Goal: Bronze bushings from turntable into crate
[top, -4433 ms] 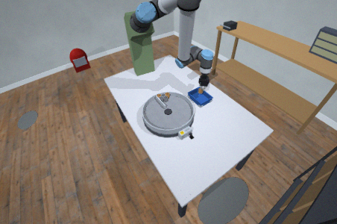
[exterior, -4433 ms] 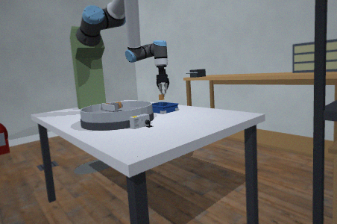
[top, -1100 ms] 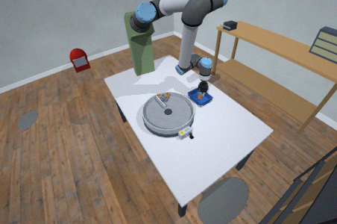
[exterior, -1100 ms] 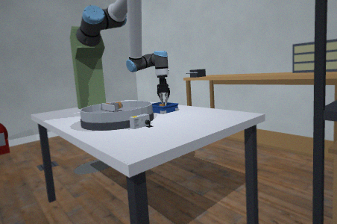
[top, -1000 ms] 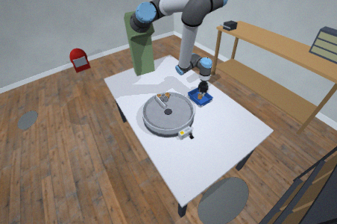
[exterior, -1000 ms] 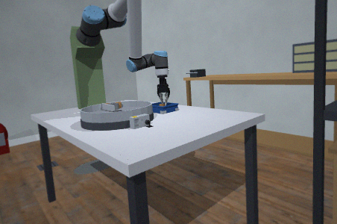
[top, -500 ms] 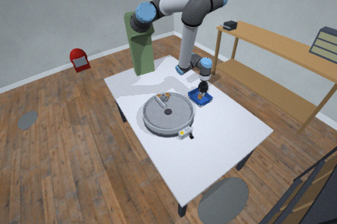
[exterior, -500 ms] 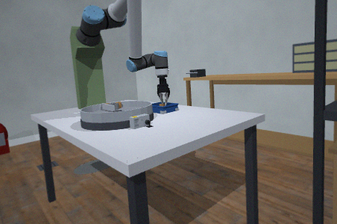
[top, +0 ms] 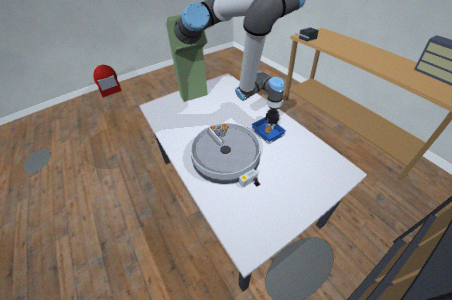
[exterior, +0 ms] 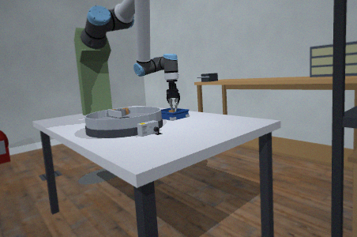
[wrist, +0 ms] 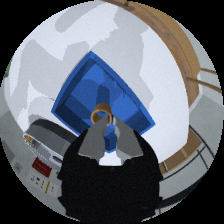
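Observation:
My gripper (wrist: pixel 110 115) is shut on a bronze bushing (wrist: pixel 101 115) and holds it just above the blue crate (wrist: pixel 102 95). In the top view the gripper (top: pixel 271 121) hangs over the crate (top: pixel 272 131) at the right of the grey turntable (top: pixel 226 153). In the exterior view the gripper (exterior: pixel 172 103) is low over the crate (exterior: pixel 174 113). Bronze and steel bushings (top: pixel 219 129) sit in a cluster at the far rim of the turntable, beside a grey divider bar. The inside of the crate under the held bushing is partly hidden.
The turntable has a small control box (top: pixel 246 179) at its front rim. A wooden bench (top: pixel 370 80) stands right of the white table, with a dark box (top: pixel 308 34) on it. A green pedestal (top: pixel 189 60) holds the arm's base.

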